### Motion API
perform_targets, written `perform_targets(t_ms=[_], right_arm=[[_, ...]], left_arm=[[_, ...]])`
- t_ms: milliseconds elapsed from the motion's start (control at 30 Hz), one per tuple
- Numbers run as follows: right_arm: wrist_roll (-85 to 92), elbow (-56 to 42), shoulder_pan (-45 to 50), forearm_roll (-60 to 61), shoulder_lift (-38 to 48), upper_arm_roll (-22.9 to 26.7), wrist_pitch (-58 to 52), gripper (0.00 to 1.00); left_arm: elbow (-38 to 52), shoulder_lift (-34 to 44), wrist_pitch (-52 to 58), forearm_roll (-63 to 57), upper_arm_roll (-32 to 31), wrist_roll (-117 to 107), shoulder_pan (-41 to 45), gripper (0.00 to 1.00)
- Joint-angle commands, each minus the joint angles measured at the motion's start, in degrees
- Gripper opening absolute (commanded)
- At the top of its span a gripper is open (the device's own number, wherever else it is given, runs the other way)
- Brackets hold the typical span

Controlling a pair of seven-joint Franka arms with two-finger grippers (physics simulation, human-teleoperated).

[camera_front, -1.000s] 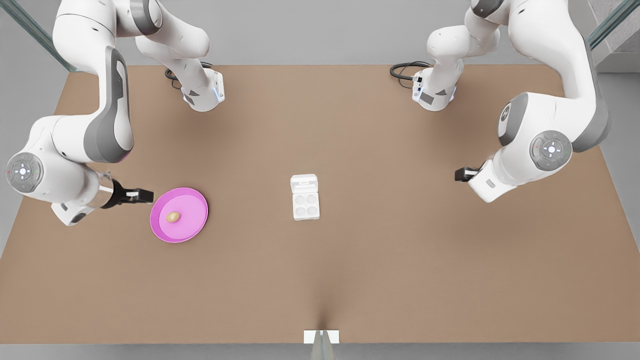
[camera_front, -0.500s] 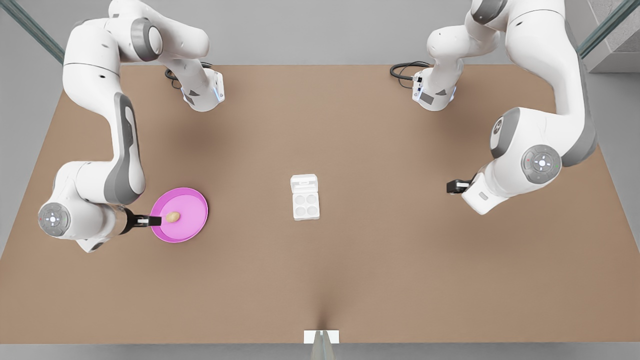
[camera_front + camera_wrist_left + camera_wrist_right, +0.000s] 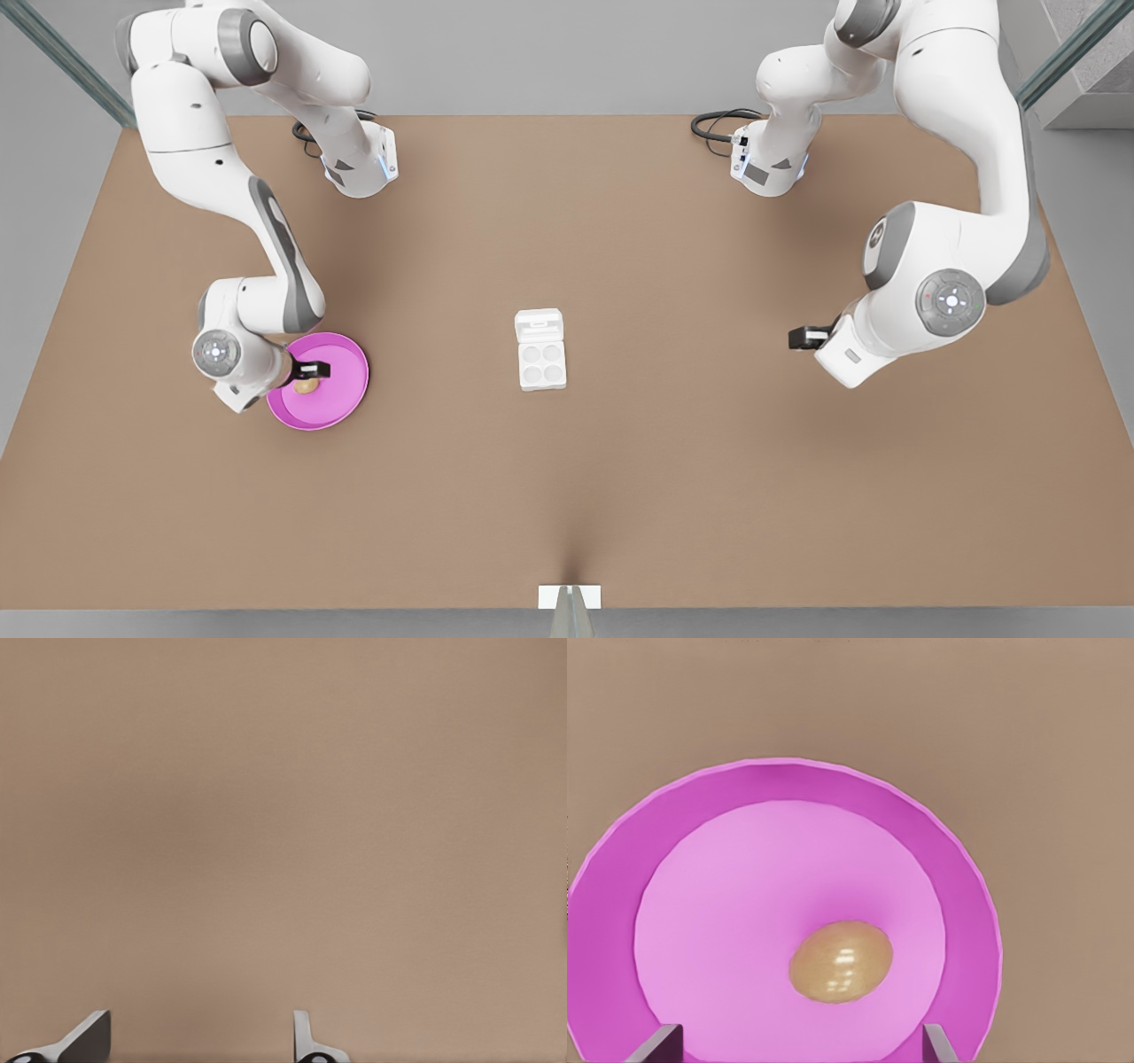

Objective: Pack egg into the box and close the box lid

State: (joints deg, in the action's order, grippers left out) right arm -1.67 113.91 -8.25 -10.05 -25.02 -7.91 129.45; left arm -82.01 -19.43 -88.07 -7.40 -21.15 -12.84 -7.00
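The tan egg (image 3: 841,961) lies on the pink plate (image 3: 744,806), off its centre. My right gripper (image 3: 799,1045) hangs open just above it, and the egg (image 3: 306,387) peeks out under the black fingers (image 3: 312,369) on the front view's left. The white box (image 3: 542,365) sits mid-table with its four cups bare, and its lid (image 3: 539,324) lies flat open on the far side. My left gripper (image 3: 802,338) waits open above bare table at the front view's right, its fingertips (image 3: 89,1036) spread apart.
The pink plate (image 3: 341,377) rests on the brown table (image 3: 567,496). Two arm bases (image 3: 359,168) stand at the far edge with cables. A small white bracket (image 3: 569,596) sits at the near edge.
My right gripper has swung in from the plate's edge to over the egg, with its arm folding closer. The left arm drifted slightly toward the near side.
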Motion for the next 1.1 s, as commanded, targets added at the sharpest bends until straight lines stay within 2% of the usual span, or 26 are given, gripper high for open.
perform_targets(t_ms=[0, 33, 100, 867, 933, 1067], right_arm=[[-3.43, 3.23, 0.08, -0.58, 1.62, 0.00, 11.68, 1.00], [-3.16, 7.64, -0.10, -1.63, 5.24, -0.09, 13.89, 1.00], [-2.81, 8.61, -0.27, -2.60, 5.50, -0.09, 14.69, 1.00], [-3.16, 8.17, -2.91, -3.31, -0.29, -0.53, 18.64, 1.00], [-3.16, 8.26, -6.16, -3.13, -1.17, -3.34, 18.73, 1.00], [-3.16, 8.34, -6.16, -3.13, -2.32, -3.43, 18.82, 1.00]], left_arm=[[0.00, -0.17, -0.26, -0.07, -0.03, -1.31, -0.03, 1.00], [0.00, -0.17, -0.35, -0.07, -0.03, -1.31, 0.06, 1.00], [0.00, -0.17, -0.52, -0.07, -0.03, -1.31, -0.12, 1.00], [0.00, -0.61, -1.23, -0.25, -0.03, -1.05, -0.03, 1.00], [0.00, -0.34, -0.70, -0.25, -0.03, -1.05, 0.24, 1.00], [0.18, -0.17, -0.87, -0.25, -0.12, -1.75, 1.20, 1.00]])
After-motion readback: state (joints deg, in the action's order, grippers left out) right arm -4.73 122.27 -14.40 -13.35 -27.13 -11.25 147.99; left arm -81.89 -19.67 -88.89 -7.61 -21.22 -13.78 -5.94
